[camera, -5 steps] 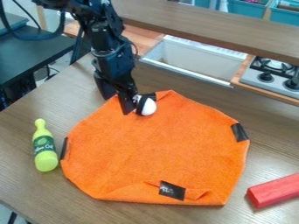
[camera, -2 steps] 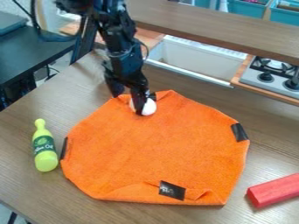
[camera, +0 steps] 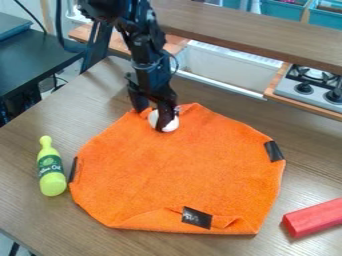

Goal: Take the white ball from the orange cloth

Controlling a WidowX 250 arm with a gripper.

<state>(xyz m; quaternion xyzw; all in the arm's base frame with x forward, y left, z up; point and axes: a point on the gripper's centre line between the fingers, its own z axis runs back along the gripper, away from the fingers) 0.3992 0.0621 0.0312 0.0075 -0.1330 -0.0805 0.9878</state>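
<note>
Pincer [camera: 151, 119] fingers apart; white ball [camera: 172, 124] partly behind camera-side finger, near orange cloth's [camera: 180, 170] far edge.

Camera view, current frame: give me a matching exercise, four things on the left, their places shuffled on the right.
1. white ball
2. yellow-green bottle
3. red block
4. silver stove with black knobs

A. lower right of the view, on the table
B. upper right of the view
C. near the far edge of the orange cloth
D. left of the cloth

Pairs: 1-C, 2-D, 3-A, 4-B
</note>
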